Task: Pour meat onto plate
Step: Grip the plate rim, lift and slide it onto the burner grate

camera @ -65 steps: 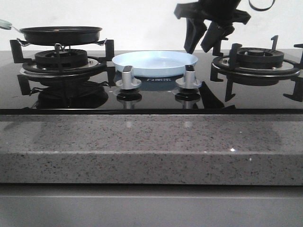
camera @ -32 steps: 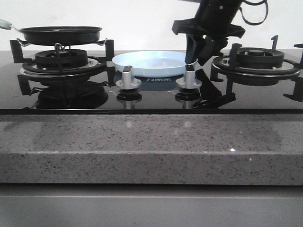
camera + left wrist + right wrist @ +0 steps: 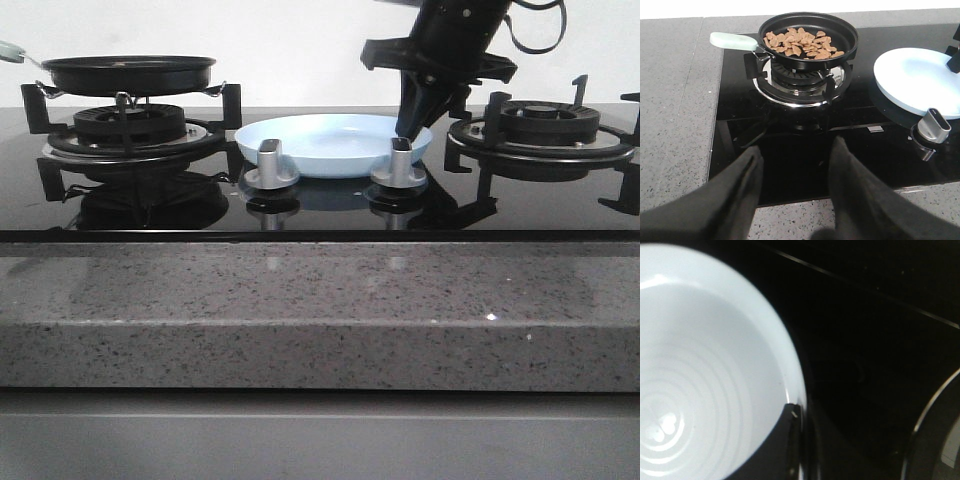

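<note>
Between the hob burners, right gripper [image 3: 418, 122] now pinches the plate [image 3: 330, 145] rim and has tilted/shifted it; meat [image 3: 802, 43] unpoured.

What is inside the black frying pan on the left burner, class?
The frying pan holds the meat, a loose layer of small orange-brown pieces on its floor, seen in the left wrist view. From the front, the pan's rim hides them. Whatever lies beneath the pieces cannot be seen.
</note>
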You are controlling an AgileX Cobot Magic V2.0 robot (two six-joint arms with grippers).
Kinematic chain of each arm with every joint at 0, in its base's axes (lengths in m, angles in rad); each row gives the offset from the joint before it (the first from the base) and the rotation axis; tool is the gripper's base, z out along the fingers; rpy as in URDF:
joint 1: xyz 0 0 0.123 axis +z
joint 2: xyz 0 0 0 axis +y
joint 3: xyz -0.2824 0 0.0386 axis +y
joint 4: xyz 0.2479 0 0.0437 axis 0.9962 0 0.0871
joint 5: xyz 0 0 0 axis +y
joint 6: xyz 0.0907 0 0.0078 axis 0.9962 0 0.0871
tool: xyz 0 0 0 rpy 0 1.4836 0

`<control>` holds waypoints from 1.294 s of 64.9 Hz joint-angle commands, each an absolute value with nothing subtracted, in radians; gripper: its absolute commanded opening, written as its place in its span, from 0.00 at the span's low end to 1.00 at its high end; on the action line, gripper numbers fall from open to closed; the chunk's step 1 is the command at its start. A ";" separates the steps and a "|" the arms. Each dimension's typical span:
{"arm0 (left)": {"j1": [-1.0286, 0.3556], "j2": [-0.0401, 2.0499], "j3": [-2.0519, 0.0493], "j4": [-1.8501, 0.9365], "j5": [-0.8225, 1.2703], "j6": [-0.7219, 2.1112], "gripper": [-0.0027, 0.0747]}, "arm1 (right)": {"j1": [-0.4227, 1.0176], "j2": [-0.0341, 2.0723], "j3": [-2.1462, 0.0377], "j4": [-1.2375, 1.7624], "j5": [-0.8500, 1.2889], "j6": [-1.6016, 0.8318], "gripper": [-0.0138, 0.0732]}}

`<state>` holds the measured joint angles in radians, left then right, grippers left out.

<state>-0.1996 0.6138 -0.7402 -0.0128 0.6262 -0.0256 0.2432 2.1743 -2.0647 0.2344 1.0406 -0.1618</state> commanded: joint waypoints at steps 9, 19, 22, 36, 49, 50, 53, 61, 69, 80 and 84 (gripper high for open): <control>-0.206 0.621 -0.775 -0.021 0.554 -0.024 0.44 | 0.241 2.113 -2.091 0.215 1.017 -0.141 0.02; -0.206 0.621 -0.775 -0.021 0.554 -0.024 0.44 | 0.241 2.087 -2.091 0.216 0.981 -0.121 0.02; -0.206 0.621 -0.775 -0.021 0.554 -0.024 0.44 | 0.241 2.071 -2.091 0.216 0.968 -0.110 0.02; -0.206 0.621 -0.775 -0.021 0.554 -0.024 0.44 | 0.241 1.954 -2.080 0.225 0.978 -0.089 0.02; -0.206 0.621 -0.775 -0.021 0.554 -0.024 0.44 | 0.265 1.767 -1.847 0.286 0.898 -0.105 0.02; -0.206 0.621 -0.775 -0.021 0.554 -0.024 0.44 | 0.268 1.752 -1.811 0.286 0.887 -0.106 0.02; -0.206 0.621 -0.775 -0.021 0.554 -0.024 0.44 | 0.278 1.705 -1.737 0.291 0.847 -0.109 0.02; -0.206 0.621 -0.775 -0.021 0.554 -0.024 0.44 | 0.322 1.583 -1.538 0.312 0.745 -0.136 0.02; -0.206 0.621 -0.775 -0.021 0.554 -0.024 0.44 | 0.349 1.516 -1.401 0.321 0.677 -0.137 0.02; -0.206 0.621 -0.775 -0.021 0.554 -0.024 0.44 | 0.350 1.510 -1.309 0.332 0.639 -0.137 0.02; -0.206 0.621 -0.775 -0.021 0.554 -0.024 0.44 | 0.350 1.519 -1.297 0.334 0.633 -0.137 0.02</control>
<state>-0.1996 0.6138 -0.7402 -0.0128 0.6262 -0.0256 0.3514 1.5538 -1.2895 0.3076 0.7085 -0.1253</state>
